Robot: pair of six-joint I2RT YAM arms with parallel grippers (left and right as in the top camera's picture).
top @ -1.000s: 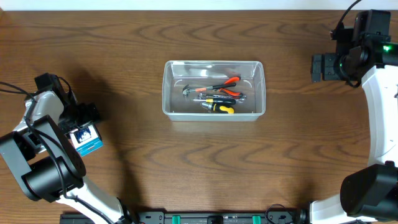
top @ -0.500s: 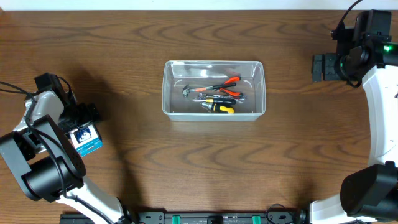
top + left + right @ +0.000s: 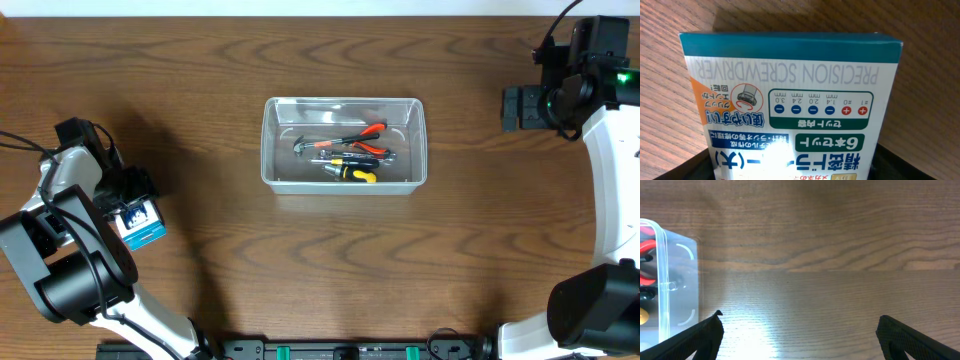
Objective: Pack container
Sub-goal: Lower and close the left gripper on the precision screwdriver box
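Note:
The clear plastic container (image 3: 345, 101) stands mid-table with red-handled pliers (image 3: 366, 131) and a yellow-and-black screwdriver (image 3: 352, 173) among the hand tools inside. Its near end shows at the left of the right wrist view (image 3: 677, 280). My left gripper (image 3: 132, 190) is at the table's left edge, its fingers closing around a blue-and-white precision screwdriver packet (image 3: 141, 221). The packet fills the left wrist view (image 3: 790, 85). My right gripper (image 3: 511, 108) is open and empty, to the right of the container; its fingers (image 3: 800, 335) are spread wide over bare wood.
The table is dark brown wood (image 3: 330, 260). The arm bases stand at the front left (image 3: 70, 280) and front right (image 3: 600, 310).

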